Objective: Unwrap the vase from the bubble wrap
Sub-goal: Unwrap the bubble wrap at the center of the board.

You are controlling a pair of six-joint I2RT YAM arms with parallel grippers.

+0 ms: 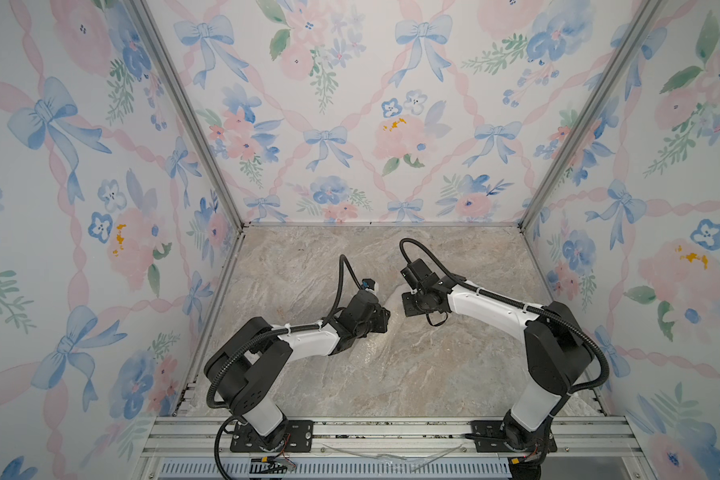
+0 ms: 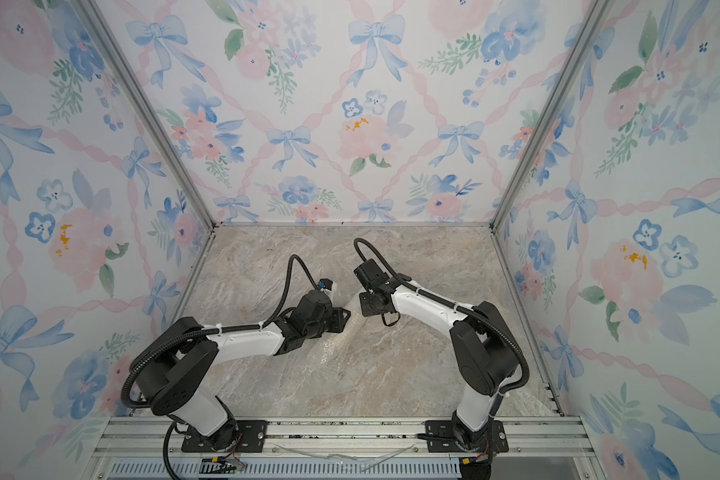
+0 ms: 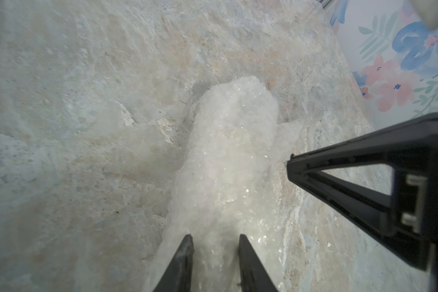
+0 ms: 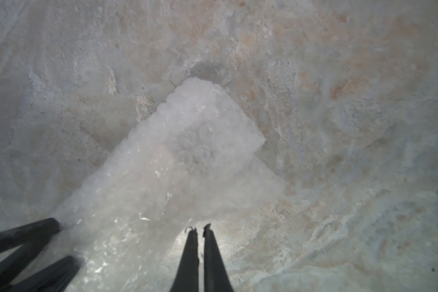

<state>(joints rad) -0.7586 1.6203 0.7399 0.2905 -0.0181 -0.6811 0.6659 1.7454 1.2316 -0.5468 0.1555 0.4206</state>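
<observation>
The bubble wrap [image 3: 233, 156] lies on the marble table as a long whitish bundle, and its round bubbles [image 4: 200, 144] show in the right wrist view. The vase is hidden, and only a pale lump shows at the bundle's far end [image 3: 238, 106]. My left gripper [image 3: 215, 236] is partly open on the near end of the wrap, which fills the narrow gap between its fingers. My right gripper [image 4: 199, 226] is shut, its tips empty, just off the sheet's thin edge. Its black fingers [image 3: 314, 166] reach in from the bundle's other side. In a top view both wrists hang over the faint wrap [image 1: 393, 293].
The marble table [image 1: 433, 374] is boxed in by floral walls on three sides. An aluminium rail [image 1: 391, 432] carrying both arm bases runs along the front. A scrap of clear plastic [image 1: 391, 455] lies on that rail.
</observation>
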